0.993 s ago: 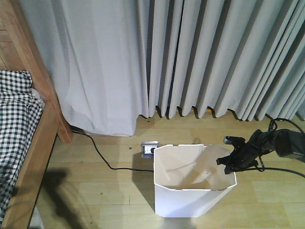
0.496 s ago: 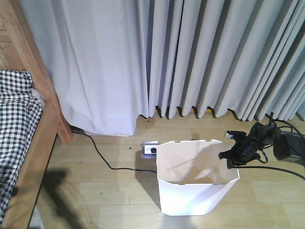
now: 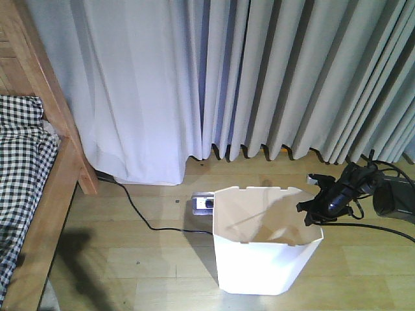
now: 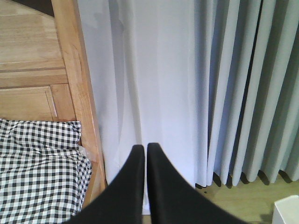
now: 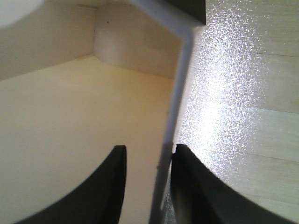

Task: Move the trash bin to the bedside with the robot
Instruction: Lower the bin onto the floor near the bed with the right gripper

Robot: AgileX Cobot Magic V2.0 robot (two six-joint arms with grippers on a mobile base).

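Front view: the trash bin (image 3: pixel 267 241) stands upright on the wooden floor (image 3: pixel 142 259), in front of the grey curtains (image 3: pixel 259 78) and well apart from the bed (image 3: pixel 29 168) at the left edge. A floor socket (image 3: pixel 203 203) with a black cable (image 3: pixel 133 206) sits just behind the bin's left corner. The right gripper (image 3: pixel 312 208) is at the bin's right rim.

Left wrist view: the left gripper (image 4: pixel 142 149), jaws nearly pressed together with only a thin slit between, holds nothing; it faces the curtains beside the bed's wooden frame (image 4: pixel 77 88) and checked bedding (image 4: pixel 42 172).

Right wrist view: the jaws straddle the bin's thin wall (image 5: pixel 174 121), one inside, one outside; the outer one touches it, with a gap on the inner side.
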